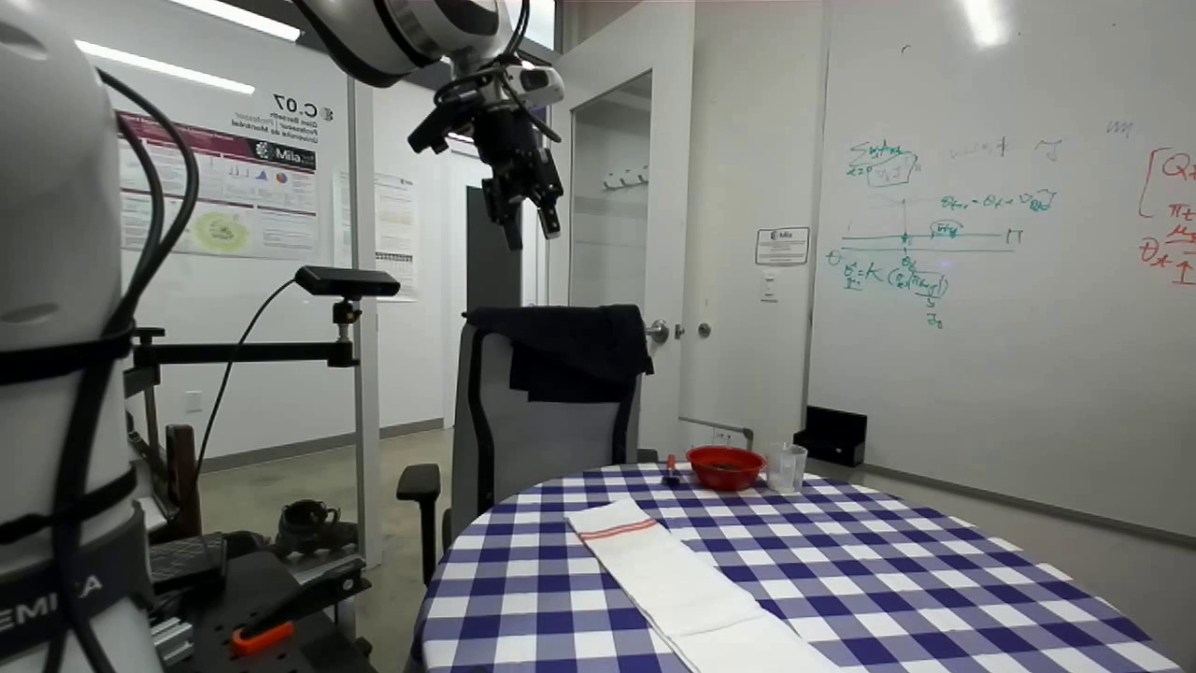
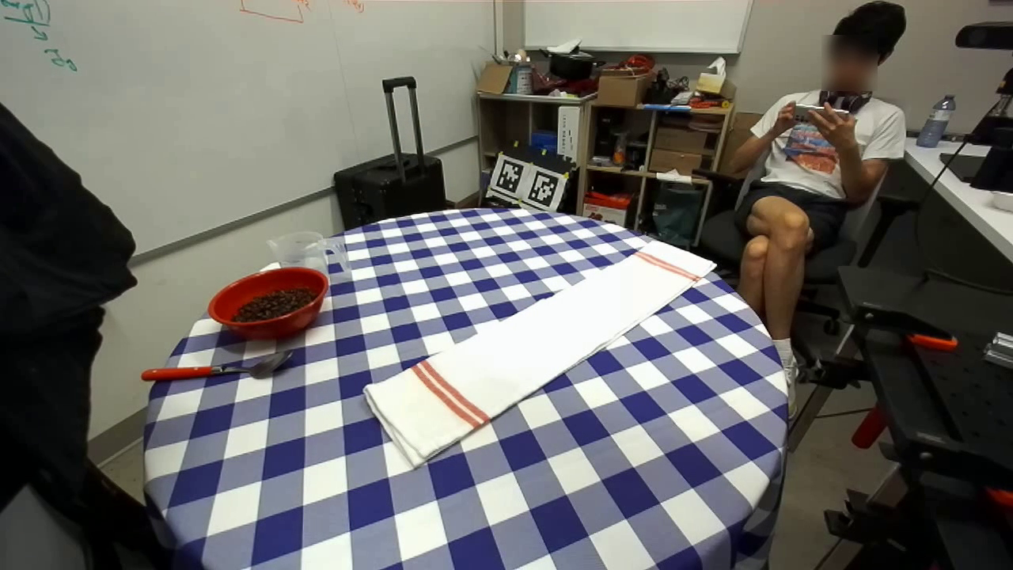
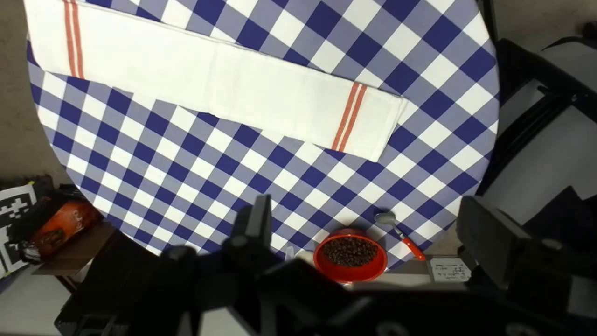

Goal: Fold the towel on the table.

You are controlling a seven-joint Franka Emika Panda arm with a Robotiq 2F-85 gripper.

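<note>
Black two-finger gripper [image 1: 533,237] hangs high, spread wide, gripping nothing. Long, narrow, white cloth towel [image 1: 668,579], red-striped near both ends, lies flat on the round, blue-and-white-checked, cloth-covered table [image 1: 860,570]. Beyond the towel in an exterior view: red-handled metal spoon [image 1: 671,471], round red bowl [image 1: 726,478], clear cup [image 1: 787,469]; farther back, grey-backed chair [image 1: 561,449].

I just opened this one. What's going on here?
A robot arm is set to fold the towel, but nothing on the table is being handled. Its hand hangs open and empty, well above tabletop height. The towel lies stretched out as a long strip, not doubled end to end. A red bowl, spoon and clear jug sit off to one side. Nearby, a seated person holds a phone.
</note>
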